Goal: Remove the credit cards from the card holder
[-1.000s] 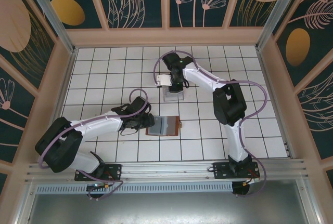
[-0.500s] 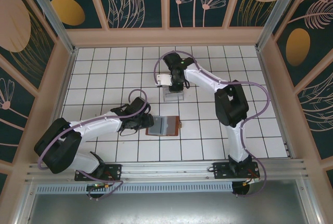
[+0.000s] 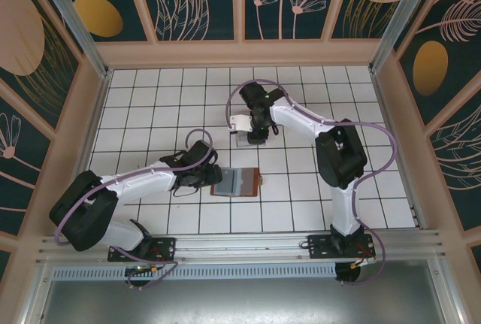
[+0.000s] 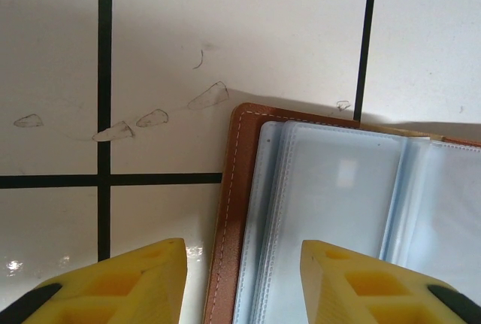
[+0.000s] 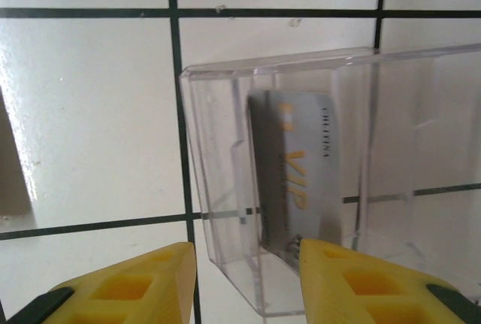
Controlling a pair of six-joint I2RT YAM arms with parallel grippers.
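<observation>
Between the parted left fingers [image 4: 143, 279] lies the stitched edge of the brown card holder [image 4: 229, 189]; beyond the parted, empty right fingers [image 5: 150, 279], a grey credit card [image 5: 293, 181] sits in a clear stand [image 5: 218, 151].

White tiled table [image 3: 150, 98]: open card holder [image 4: 224, 204], clear stand [image 5: 214, 113].

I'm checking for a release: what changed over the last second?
The right arm swung its elbow slightly rightward while the right tool stayed over the clear stand. Its fingers now stand apart, with a card sitting in the stand. The left tool and the wallet did not move.
</observation>
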